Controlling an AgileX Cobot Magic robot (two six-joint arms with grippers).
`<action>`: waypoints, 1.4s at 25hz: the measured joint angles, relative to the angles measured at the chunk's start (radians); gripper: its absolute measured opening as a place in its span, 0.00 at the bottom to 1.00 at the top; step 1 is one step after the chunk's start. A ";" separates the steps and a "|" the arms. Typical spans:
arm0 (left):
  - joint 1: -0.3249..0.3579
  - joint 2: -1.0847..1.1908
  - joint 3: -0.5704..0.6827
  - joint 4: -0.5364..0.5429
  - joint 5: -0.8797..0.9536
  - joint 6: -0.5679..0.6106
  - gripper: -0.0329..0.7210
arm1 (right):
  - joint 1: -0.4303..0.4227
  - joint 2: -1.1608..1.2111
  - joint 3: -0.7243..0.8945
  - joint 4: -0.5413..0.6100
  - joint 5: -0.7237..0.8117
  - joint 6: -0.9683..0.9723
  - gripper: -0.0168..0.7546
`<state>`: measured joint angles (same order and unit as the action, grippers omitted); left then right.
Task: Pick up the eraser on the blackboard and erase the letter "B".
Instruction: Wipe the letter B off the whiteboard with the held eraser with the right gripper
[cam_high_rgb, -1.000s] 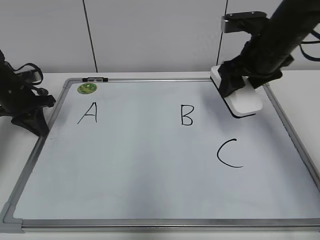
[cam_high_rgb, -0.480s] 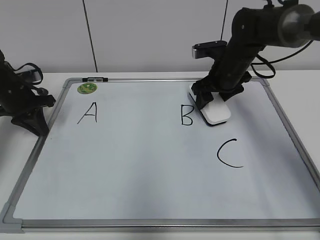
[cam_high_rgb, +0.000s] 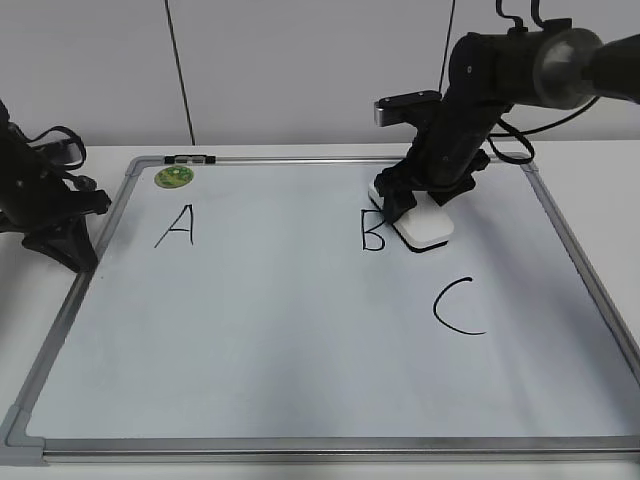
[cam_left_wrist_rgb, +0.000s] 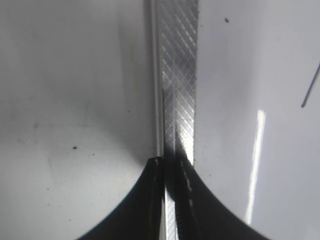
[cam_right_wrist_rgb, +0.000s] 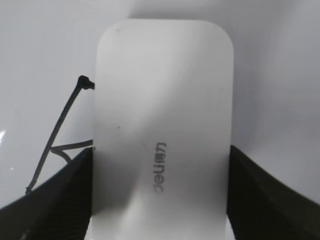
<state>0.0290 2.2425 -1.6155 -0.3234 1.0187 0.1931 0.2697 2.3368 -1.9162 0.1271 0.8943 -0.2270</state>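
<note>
The blackboard (cam_high_rgb: 300, 350) is a white board with a silver frame lying flat on the table. The black letter "B" (cam_high_rgb: 372, 233) stands at its upper middle. My right gripper (cam_high_rgb: 420, 205) is shut on the white eraser (cam_high_rgb: 427, 228) and holds it flat on the board, its left edge over the right side of the "B". In the right wrist view the eraser (cam_right_wrist_rgb: 162, 125) fills the middle between both jaws (cam_right_wrist_rgb: 160, 192), with strokes of the "B" (cam_right_wrist_rgb: 60, 130) showing at its left. My left gripper (cam_left_wrist_rgb: 172, 165) is shut, tips over the board's metal frame (cam_left_wrist_rgb: 177, 75) at the left edge.
A black "A" (cam_high_rgb: 176, 226) is at the upper left and a black "C" (cam_high_rgb: 457, 306) at the right. A round green magnet (cam_high_rgb: 173, 177) sits in the top left corner. The left arm (cam_high_rgb: 45, 205) rests beside the board's left edge.
My right gripper has carried the eraser from the board's upper right corner down and left, onto the board surface and against the right side of the "B". The left arm has not moved.
</note>
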 joint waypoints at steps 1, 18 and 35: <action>0.000 0.000 0.000 0.000 0.000 0.000 0.09 | 0.004 0.002 -0.004 -0.004 0.000 -0.005 0.72; 0.000 0.000 0.000 0.000 0.000 0.000 0.09 | 0.197 0.016 -0.012 0.015 -0.029 -0.075 0.72; 0.000 0.000 0.000 -0.004 0.000 0.000 0.09 | 0.031 0.016 -0.016 -0.020 -0.029 -0.031 0.72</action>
<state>0.0290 2.2425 -1.6155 -0.3274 1.0187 0.1931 0.3009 2.3525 -1.9325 0.1067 0.8648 -0.2576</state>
